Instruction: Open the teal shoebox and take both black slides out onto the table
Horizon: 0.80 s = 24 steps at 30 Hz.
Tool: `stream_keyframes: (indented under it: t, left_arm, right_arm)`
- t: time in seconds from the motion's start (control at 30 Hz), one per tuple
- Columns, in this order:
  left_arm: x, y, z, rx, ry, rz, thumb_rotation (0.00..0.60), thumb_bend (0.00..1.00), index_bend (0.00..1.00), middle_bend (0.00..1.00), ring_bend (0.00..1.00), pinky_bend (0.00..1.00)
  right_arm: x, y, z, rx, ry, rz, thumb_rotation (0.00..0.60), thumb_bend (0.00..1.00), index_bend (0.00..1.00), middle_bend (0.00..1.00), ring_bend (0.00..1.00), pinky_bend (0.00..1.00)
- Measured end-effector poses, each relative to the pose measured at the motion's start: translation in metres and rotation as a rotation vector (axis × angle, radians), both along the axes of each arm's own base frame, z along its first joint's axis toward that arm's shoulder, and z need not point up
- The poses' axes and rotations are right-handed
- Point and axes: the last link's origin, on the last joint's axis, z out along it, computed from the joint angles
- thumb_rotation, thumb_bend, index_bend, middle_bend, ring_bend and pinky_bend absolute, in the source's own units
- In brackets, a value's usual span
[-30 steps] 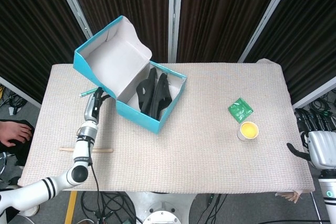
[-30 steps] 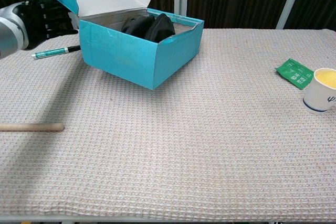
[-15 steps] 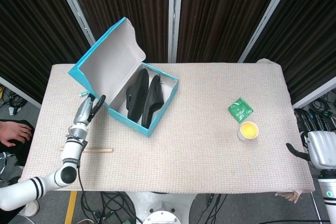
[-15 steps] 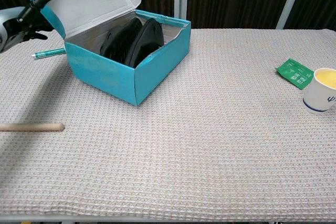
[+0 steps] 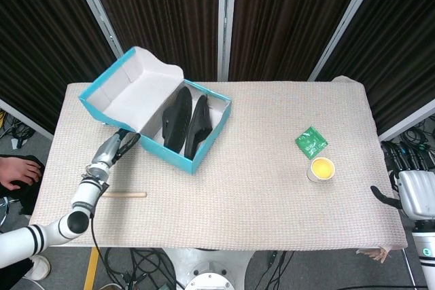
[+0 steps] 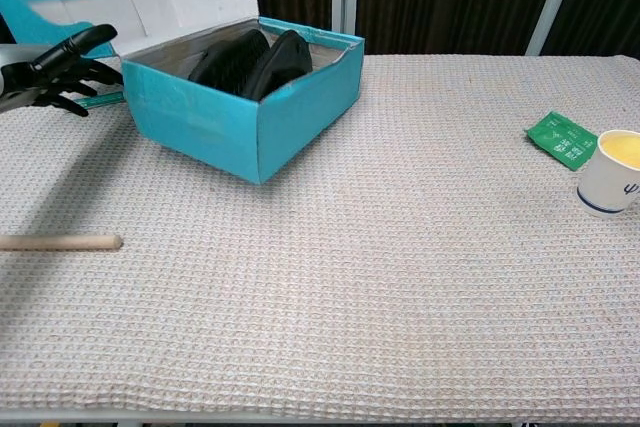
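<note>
I see the teal shoebox (image 5: 178, 130) open at the back left of the tabletop (image 5: 272, 188), with both black slides (image 5: 189, 121) inside. My left robot hand (image 5: 117, 147) is spread, holding nothing. My right robot hand (image 5: 408, 191) is off the edge; I cannot tell its grip. A paper cup (image 5: 321, 168) holds yellow stuff.

Right hand (image 5: 416, 193) partly off-frame

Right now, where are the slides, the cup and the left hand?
slides (image 5: 187, 123), head view, on the soles standing on edge inside the box.
cup (image 6: 612, 169), chest view, on its white side wall.
left hand (image 5: 112, 147), head view, on the middle of the hand beside the box.
</note>
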Motion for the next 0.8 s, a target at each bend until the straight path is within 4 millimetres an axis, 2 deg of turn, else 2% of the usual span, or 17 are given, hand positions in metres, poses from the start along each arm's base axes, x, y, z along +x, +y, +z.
stream_keyframes:
  t: [0.2, 0.37, 0.4, 0.43, 0.53, 0.63, 0.73, 0.8]
  left_arm:
    - [-0.012, -0.004, 0.013, -0.004, 0.051, 0.034, 0.0, 0.0, 0.02, 0.02, 0.0, 0.15]
    - [-0.011, -0.015, 0.02, -0.034, 0.087, 0.023, 0.008, 0.0, 0.04, 0.05, 0.01, 0.18]
    - [-0.01, -0.015, 0.021, -0.032, 0.093, 0.016, 0.044, 0.0, 0.06, 0.09, 0.03, 0.2]
    - [-0.009, -0.016, 0.022, -0.022, 0.102, 0.007, 0.108, 0.0, 0.08, 0.12, 0.05, 0.23]
    - [-0.003, -0.014, 0.029, 0.05, 0.143, -0.043, 0.365, 0.0, 0.14, 0.17, 0.09, 0.3]
    - [0.01, -0.01, 0.037, 0.155, 0.188, -0.134, 0.484, 0.02, 0.19, 0.2, 0.13, 0.34]
    - [0.032, -0.004, 0.04, 0.234, 0.211, -0.247, 0.574, 0.08, 0.24, 0.23, 0.17, 0.4]
    - [0.049, 0.004, 0.038, 0.268, 0.221, -0.312, 0.596, 0.11, 0.25, 0.25, 0.21, 0.44]
  right_arm:
    - [-0.001, 0.0, 0.0, 0.002, 0.0, 0.001, 0.6, 0.11, 0.04, 0.1, 0.03, 0.08]
    - [-0.001, -0.001, -0.001, 0.006, -0.001, 0.002, 0.6, 0.11, 0.04, 0.1, 0.03, 0.08]
    - [-0.001, -0.001, -0.001, 0.006, -0.001, 0.002, 0.6, 0.11, 0.04, 0.1, 0.03, 0.08]
    - [-0.001, -0.001, -0.001, 0.006, -0.001, 0.003, 0.6, 0.11, 0.04, 0.1, 0.03, 0.08]
    - [-0.001, 0.0, -0.002, 0.009, 0.001, 0.002, 0.6, 0.11, 0.04, 0.1, 0.03, 0.08]
    - [-0.001, 0.001, -0.001, 0.008, 0.003, 0.003, 0.6, 0.11, 0.04, 0.1, 0.03, 0.08]
    - [0.0, 0.001, -0.001, 0.008, 0.002, 0.006, 0.6, 0.11, 0.04, 0.1, 0.03, 0.08]
    - [0.0, 0.001, -0.001, 0.009, 0.002, 0.007, 0.6, 0.11, 0.04, 0.1, 0.03, 0.08]
